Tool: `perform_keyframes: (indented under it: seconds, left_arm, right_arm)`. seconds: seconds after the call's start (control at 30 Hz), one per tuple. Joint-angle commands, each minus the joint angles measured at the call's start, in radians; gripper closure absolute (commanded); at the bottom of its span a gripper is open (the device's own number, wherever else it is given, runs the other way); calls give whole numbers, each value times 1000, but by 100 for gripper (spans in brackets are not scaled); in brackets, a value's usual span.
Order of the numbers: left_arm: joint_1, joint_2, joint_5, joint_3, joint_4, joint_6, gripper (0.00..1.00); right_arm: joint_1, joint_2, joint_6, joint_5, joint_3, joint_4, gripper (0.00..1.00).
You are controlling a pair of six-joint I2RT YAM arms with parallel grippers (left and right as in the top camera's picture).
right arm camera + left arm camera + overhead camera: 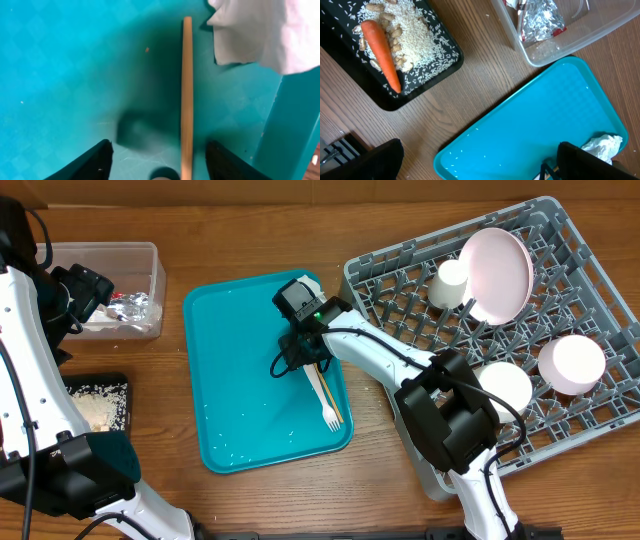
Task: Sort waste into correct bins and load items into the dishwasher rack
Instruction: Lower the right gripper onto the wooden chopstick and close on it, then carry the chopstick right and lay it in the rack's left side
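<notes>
My right gripper (160,165) hangs low over the teal tray (240,380), jaws apart. A wooden chopstick (187,90) lies between its fingers, nearer the right one and touching neither. A crumpled white napkin (260,30) lies just beyond. The chopsticks (325,385) and the white fork (328,416) rest by the tray's right rim. My left gripper (480,170) is open and empty high up, well to the left of the teal tray. The carrot (380,52), rice (415,40) and peanuts (395,35) lie in the black tray (445,65). The foil wrapper (540,20) is in the clear tub (580,37).
The grey dishwasher rack (590,280) at the right holds a pink plate (497,272), a cup (450,283) and two bowls (573,363) (505,385). The right arm reaches from the front edge across the rack's left side. A few rice grains dot the teal tray.
</notes>
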Motion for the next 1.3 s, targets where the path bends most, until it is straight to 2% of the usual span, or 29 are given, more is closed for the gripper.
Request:
perform_keyframes:
  seconds: [0.0, 0.2, 0.57, 0.77, 0.9, 1.27]
  left_arm:
    - [-6, -4, -14, 5, -2, 15, 0]
    - [-6, -4, -14, 5, -2, 15, 0]
    - [-6, -4, -14, 5, -2, 15, 0]
    - [-6, -4, -14, 5, -2, 15, 0]
    - [-6, -4, -14, 5, -2, 15, 0]
    - [-6, -4, -14, 5, -2, 15, 0]
  right_arm:
    - [3, 7, 5, 26, -6, 1, 47]
    - [3, 16, 4, 43, -15, -14, 61]
    - [3, 21, 4, 40, -16, -84, 73]
    - [3, 21, 5, 39, -16, -88, 84]
    - [3, 19, 5, 29, -10, -97, 95]
    - [3, -19, 4, -81, 145, -268, 96]
